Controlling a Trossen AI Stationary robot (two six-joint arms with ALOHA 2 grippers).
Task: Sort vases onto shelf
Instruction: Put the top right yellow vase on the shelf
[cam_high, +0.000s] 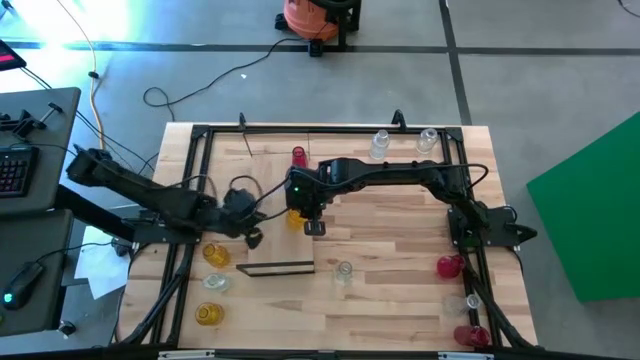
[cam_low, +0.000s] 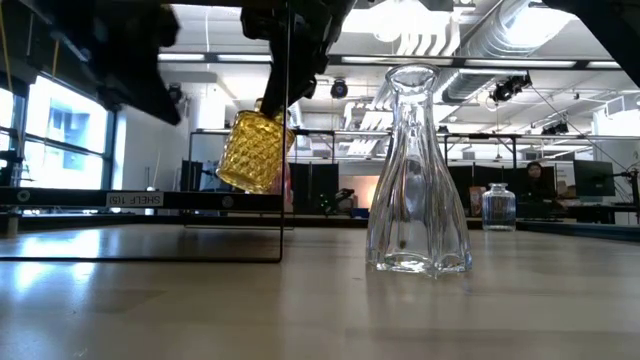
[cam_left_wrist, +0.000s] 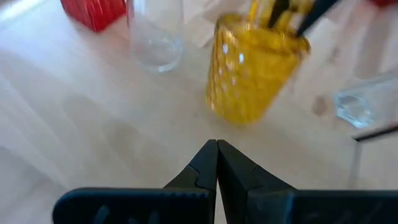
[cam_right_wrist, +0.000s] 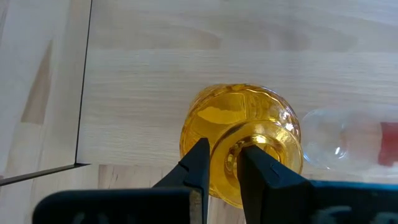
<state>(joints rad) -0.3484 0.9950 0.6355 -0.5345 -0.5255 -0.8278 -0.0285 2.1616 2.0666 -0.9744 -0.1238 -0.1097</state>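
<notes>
My right gripper (cam_high: 303, 213) reaches to the table's middle and is shut on an amber-yellow patterned vase (cam_low: 255, 150), which hangs by the right end of the shelf (cam_high: 276, 268), a light-wood board with a thin dark frame (cam_low: 150, 200). My left gripper (cam_left_wrist: 217, 149) is shut and empty, just left of that vase (cam_left_wrist: 252, 68). A tall clear vase (cam_low: 415, 170) stands on its base near the shelf's right end. A red vase (cam_high: 298, 155) stands farther back. My right gripper holds the yellow vase by the rim of its mouth (cam_right_wrist: 231, 152), pinched between the two fingers (cam_right_wrist: 198, 163); one finger seems to reach inside the mouth. The fingers slant down from the table's right side. The vase hangs below them, tilted and clear of the wood.
Two yellow vases (cam_high: 216, 255) (cam_high: 208, 313) and a clear one (cam_high: 212, 285) stand near the left front. Two clear vases (cam_high: 380, 146) stand at the far right; red vases (cam_high: 448, 266) (cam_high: 470, 335) and a clear one (cam_high: 474, 300) stand at the right front.
</notes>
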